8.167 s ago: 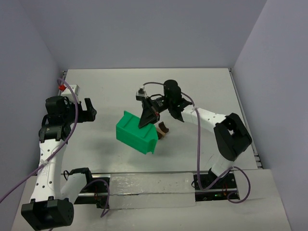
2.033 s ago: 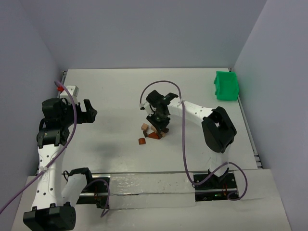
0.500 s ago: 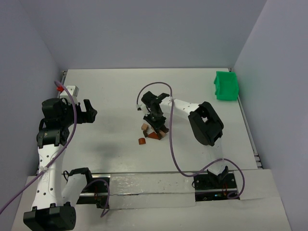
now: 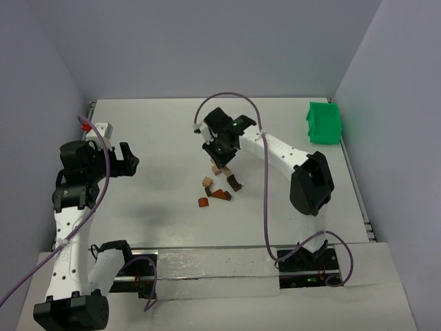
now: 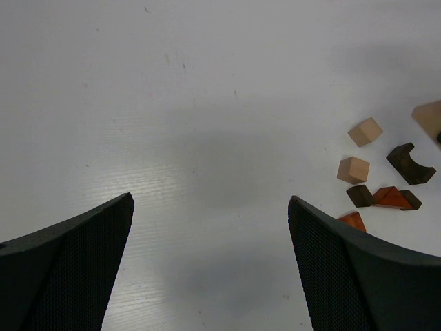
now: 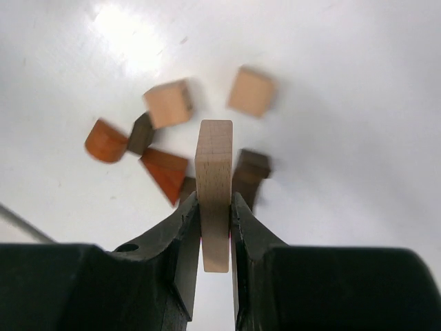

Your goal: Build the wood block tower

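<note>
right jaws held a tan bar (image 6: 213,186) clear above the loose wood blocks (image 6: 167,103) on the desk (image 4: 158,138) | left jaws stood wide, holding nothing

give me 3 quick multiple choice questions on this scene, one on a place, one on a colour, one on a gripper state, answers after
1. Where does the green bin stand?
A. at the near edge, in the middle
B. at the far left corner
C. at the table's far right corner

2. What colour is the block in the right gripper?
A. light tan
B. dark brown
C. reddish-brown

3. How is the left gripper?
A. shut on a cube
B. open, holding nothing
C. shut on nothing

Answers:
1 C, the top view shows it at the back by the right wall.
2 A, the right wrist view shows a pale bar pinched between the jaws.
3 B, its jaws stand wide apart with nothing between them.
</note>
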Available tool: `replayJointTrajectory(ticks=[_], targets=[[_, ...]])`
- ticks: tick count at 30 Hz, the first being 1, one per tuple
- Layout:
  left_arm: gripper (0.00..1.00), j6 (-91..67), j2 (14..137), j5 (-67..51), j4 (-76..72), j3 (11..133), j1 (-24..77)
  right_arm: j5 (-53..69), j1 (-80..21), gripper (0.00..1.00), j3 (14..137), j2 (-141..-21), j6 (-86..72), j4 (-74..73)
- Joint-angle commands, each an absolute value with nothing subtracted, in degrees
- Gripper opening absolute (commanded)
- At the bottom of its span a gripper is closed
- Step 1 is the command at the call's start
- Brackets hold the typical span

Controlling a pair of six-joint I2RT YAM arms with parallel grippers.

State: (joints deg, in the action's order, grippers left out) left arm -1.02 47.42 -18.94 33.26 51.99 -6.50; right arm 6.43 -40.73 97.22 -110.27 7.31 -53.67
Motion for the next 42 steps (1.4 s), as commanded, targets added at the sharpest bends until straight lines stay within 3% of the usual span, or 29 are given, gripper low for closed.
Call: replayJointTrajectory(ticks=[1, 13, 42], targets=[[0.99, -0.6, 46.9, -20.6, 32.0, 52.1, -6.9, -1.3, -36.9, 0.00, 102.4, -110.7, 7.7, -54.9], [0.99, -0.6, 46.7, -20.6, 32.1, 52.1, -6.9, -6.0, -34.4, 0.00, 101.1, -121.0, 8.4, -50.3], [0.99, -0.6, 46.8, -20.6, 32.0, 52.1, -7.0, 23.4, -41.5, 0.00, 95.4, -120.4, -4.2, -43.8]])
